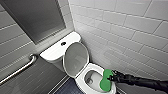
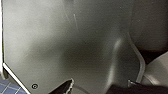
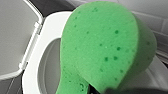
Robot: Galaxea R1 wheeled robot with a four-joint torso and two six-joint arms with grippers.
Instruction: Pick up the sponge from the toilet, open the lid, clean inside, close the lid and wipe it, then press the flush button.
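- Sponge [image 1: 106, 80], bright green, hangs over the rim of the toilet [image 1: 80, 79] bowl, whose lid [image 1: 76, 58] stands raised.
- Right claw [image 1: 112, 77] pinches the sponge by one edge.
- It is probably light, soft and squashy; a firm hold nearer its middle should stop it folding.

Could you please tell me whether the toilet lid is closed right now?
No, the lid stands upright, its greyish inner face showing above the open toilet.

Part of toilet [image 1: 80, 78] rim behind sponge [image 1: 106, 80] — right hand [image 1: 111, 78] blurred against it; grab bar [image 1: 21, 68] cut off at view's edge.
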